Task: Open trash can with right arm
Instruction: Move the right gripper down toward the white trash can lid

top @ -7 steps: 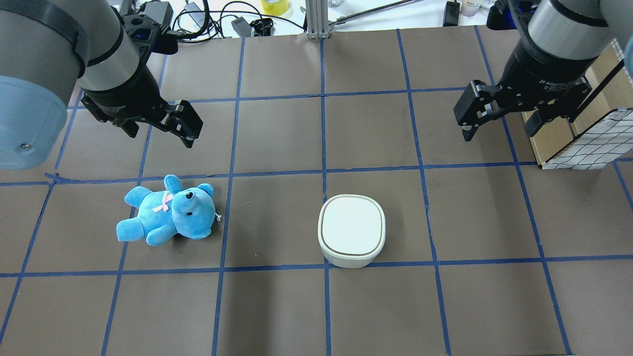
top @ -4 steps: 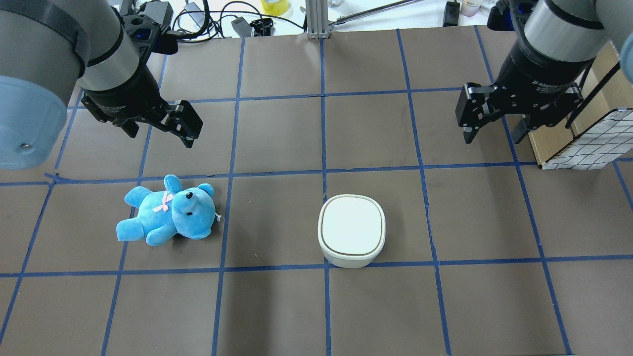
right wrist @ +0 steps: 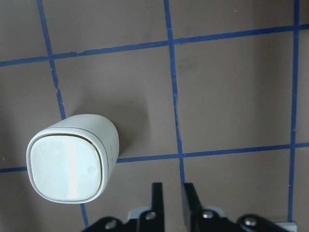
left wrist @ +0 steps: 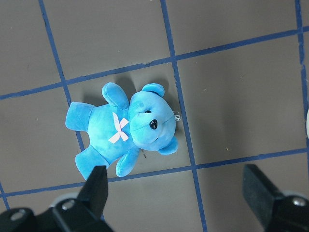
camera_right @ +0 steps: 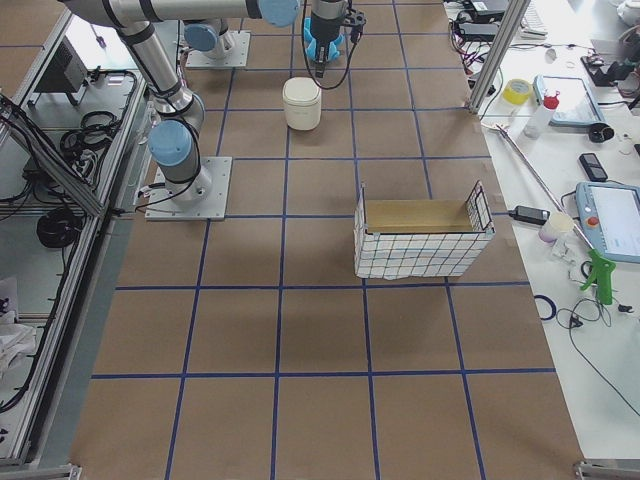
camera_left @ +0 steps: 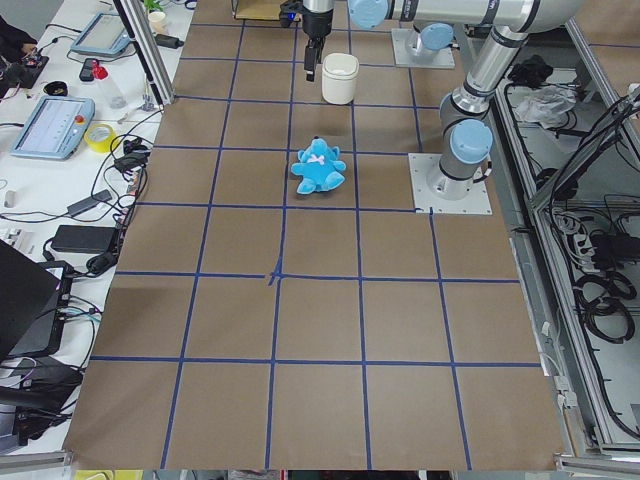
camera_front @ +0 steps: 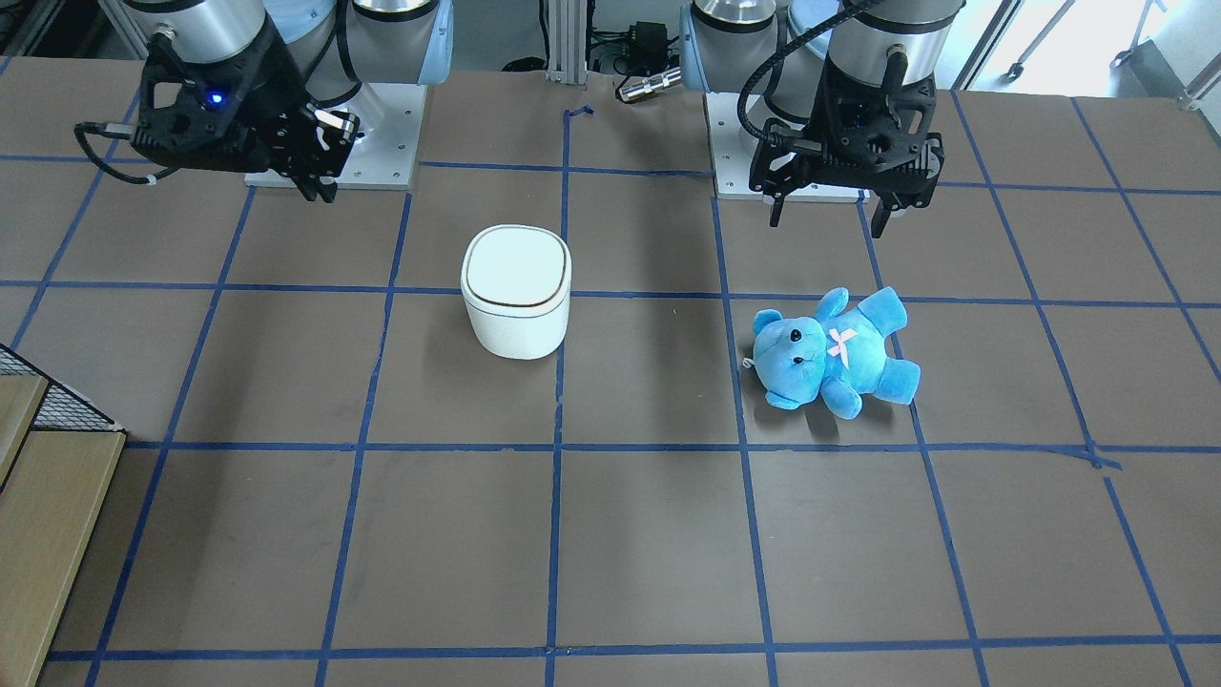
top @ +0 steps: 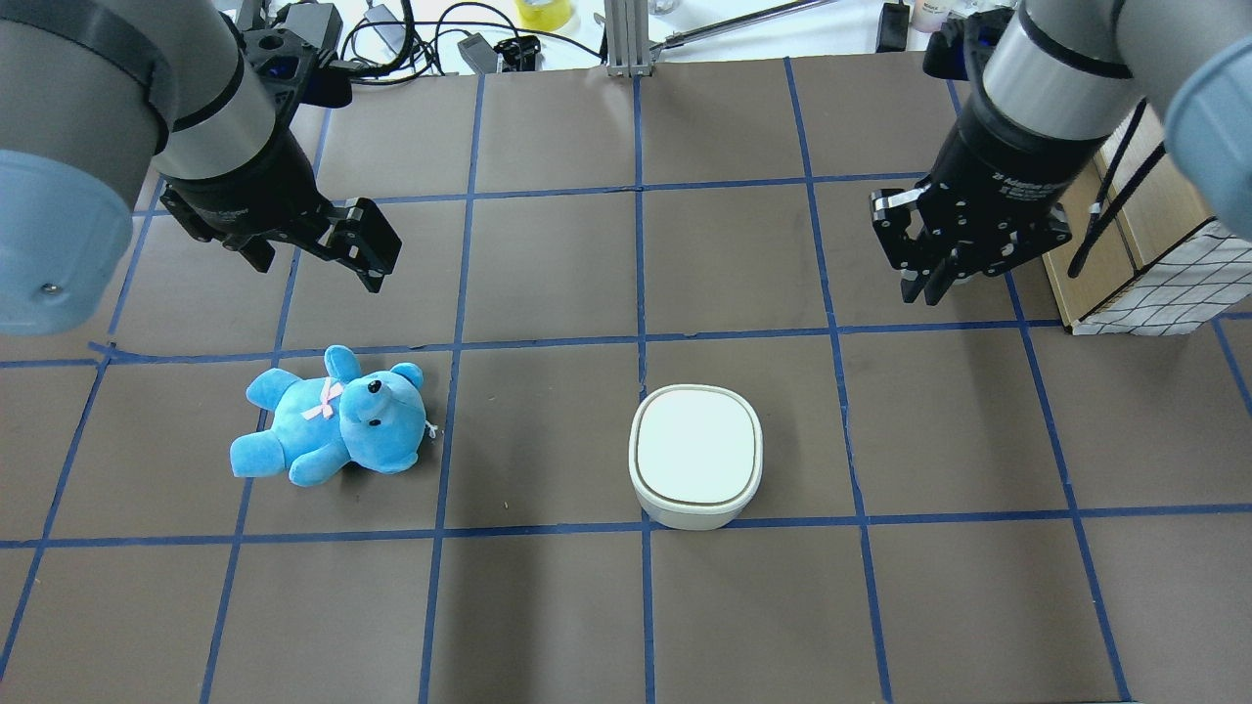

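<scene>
Open mat (top: 861, 372) runs from the right gripper (top: 927, 291), upper right of the overhead view, down-left to the can (top: 695, 455) at centre. A basket (top: 1164, 284) stands just beside that gripper at the right edge; the bear (top: 333, 430) lies well apart, left.

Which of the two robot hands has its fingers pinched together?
The right gripper, the one with the glowing blue light, nearer the white trash can. Its fingers nearly touch, while those of the left gripper stand wide apart near the teddy bear.

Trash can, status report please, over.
Right gripper shut, empty, short of trash can. Left gripper open. Trash can closed, untouched. Teddy bear well aside.
</scene>
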You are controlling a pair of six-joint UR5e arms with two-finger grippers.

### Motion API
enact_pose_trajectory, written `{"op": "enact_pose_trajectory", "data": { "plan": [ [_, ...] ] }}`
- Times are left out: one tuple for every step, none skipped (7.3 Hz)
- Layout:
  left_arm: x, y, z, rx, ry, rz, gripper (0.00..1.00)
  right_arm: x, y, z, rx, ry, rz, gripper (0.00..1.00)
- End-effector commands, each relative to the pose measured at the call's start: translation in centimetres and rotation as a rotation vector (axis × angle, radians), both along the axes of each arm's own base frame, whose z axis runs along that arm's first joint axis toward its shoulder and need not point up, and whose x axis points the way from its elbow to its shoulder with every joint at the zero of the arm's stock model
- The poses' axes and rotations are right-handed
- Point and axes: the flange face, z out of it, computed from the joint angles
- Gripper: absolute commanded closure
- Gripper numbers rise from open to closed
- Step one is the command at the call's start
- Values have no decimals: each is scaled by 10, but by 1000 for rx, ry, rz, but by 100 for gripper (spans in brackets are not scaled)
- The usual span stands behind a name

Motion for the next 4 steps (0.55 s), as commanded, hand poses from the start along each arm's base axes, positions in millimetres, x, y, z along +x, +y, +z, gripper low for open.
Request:
{"op": "enact_pose_trajectory", "data": {
  "plan": [
    [0, 0, 0, 0, 0, 0, 0, 39, 0, -25, 21, 6, -28, 90],
    [0, 0, 0, 0, 0, 0, 0, 62, 4, -38, 4, 9, -31, 93],
    [0, 0, 0, 0, 0, 0, 0, 78, 10, -62, 17, 16, -51, 95],
    [0, 0, 0, 0, 0, 0, 0, 92, 15, -83, 11, 19, -45, 96]
  ]
}}
